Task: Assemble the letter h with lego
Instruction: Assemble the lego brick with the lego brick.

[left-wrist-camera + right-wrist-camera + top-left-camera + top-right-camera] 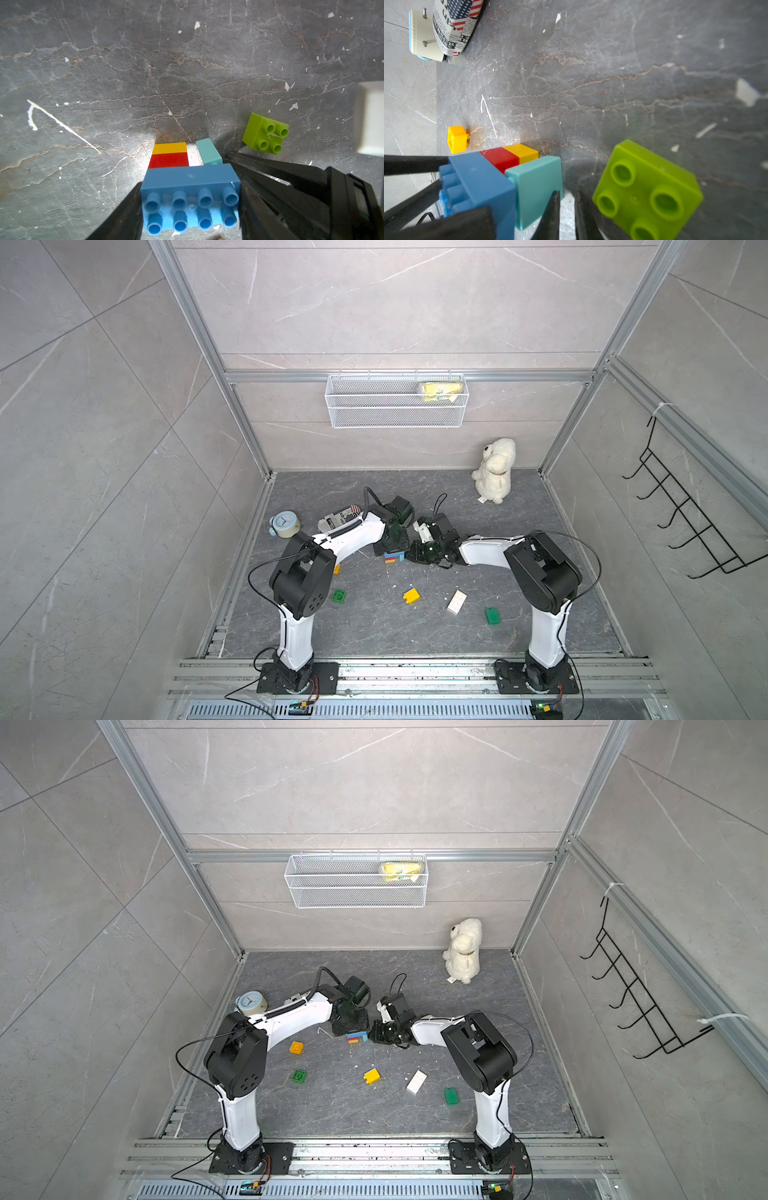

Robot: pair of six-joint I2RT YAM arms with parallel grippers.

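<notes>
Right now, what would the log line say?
left fingers: holding blue brick | attached: red, yellow, teal | right fingers: slightly open, empty, between teal and lime

Pale grey marbled walls (374, 302) close in on three sides, set in an aluminium frame (270, 376). The worktop (374, 630) is dark veined stone, flecked white. A white mesh basket (374, 414) hangs on the back wall, and a black hook rack (690, 499) on the right-hand wall.
</notes>
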